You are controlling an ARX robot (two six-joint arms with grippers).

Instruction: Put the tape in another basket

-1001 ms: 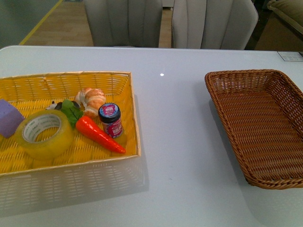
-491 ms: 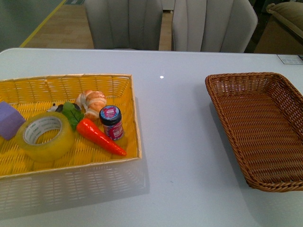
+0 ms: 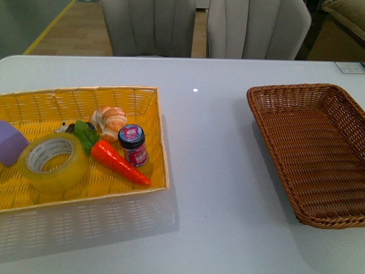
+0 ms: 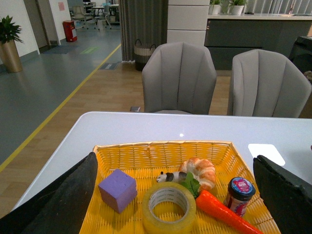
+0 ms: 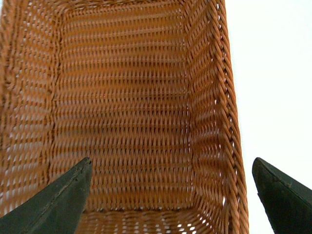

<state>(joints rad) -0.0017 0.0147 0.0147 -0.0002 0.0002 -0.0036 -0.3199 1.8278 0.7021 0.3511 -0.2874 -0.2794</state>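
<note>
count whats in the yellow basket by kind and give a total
tape: 1
purple block: 1
toy carrot: 1
croissant: 1
small jar: 1
panda figure: 1
total: 6

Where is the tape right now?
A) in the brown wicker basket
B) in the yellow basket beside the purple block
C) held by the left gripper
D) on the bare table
B: the tape lies flat in the yellow basket, next to the purple block.
</note>
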